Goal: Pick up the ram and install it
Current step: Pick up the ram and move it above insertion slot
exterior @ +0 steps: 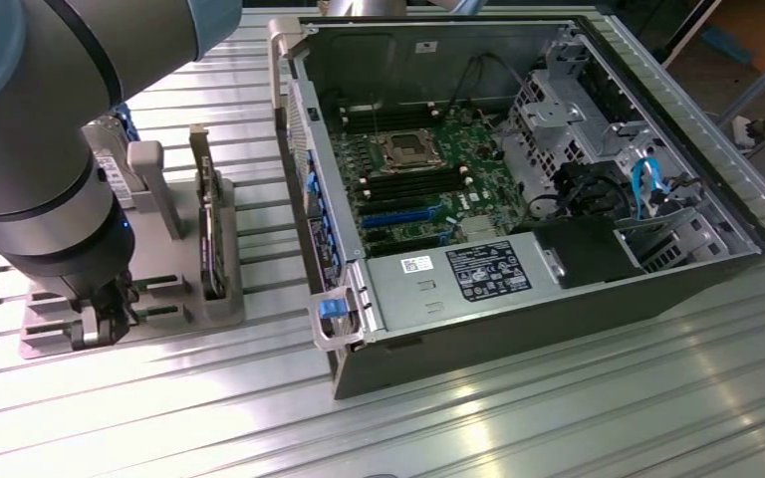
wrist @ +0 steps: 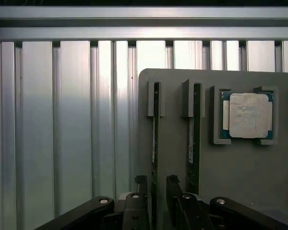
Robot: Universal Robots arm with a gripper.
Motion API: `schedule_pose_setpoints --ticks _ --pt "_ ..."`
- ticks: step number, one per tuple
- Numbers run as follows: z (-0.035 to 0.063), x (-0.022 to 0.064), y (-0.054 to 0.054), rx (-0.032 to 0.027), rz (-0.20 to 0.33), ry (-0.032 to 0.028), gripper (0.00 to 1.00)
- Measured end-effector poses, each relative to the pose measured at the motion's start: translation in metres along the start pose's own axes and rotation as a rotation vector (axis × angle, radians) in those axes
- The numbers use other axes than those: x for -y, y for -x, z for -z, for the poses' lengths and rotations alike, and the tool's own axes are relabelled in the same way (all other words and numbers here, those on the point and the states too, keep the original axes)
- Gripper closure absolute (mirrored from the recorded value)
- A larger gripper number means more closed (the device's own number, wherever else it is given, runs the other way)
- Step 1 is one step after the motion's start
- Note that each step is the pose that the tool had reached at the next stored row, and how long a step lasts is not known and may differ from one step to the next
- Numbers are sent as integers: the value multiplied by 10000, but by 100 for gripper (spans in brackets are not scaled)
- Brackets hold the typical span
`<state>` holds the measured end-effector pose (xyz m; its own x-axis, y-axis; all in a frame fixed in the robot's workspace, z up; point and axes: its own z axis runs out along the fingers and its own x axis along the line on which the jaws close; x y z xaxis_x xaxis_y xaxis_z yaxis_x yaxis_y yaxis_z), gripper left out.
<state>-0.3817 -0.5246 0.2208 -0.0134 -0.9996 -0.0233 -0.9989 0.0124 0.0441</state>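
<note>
Jaws spread, 1 finger (wrist: 141,191) each side of thin flat circuit-board ram stick (wrist: 154,139), no pinch. Ram stands on edge in outermost slot of grey plastic holder (wrist: 240,172), beside holder's edge. 2nd stick (wrist: 191,143) in next slot; square silver processor chip (wrist: 248,115) beyond.

1. The exterior view looks down from high up and at a slant onto the table (exterior: 516,418). It stands far enough back to take in the whole open computer case (exterior: 556,319), while the arm (exterior: 37,129) looms close at the exterior view's left.
2. The wrist view rides on the arm and faces straight down past the tool (wrist: 156,184), close above the grey holder (wrist: 230,182).
3. Both views share that holder and the ribbed table around it.
</note>
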Motion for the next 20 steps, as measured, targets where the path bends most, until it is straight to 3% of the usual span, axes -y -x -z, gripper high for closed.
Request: schedule_pose_setpoints --ticks 20 --pt "-80 3 0 0 0 2 70"
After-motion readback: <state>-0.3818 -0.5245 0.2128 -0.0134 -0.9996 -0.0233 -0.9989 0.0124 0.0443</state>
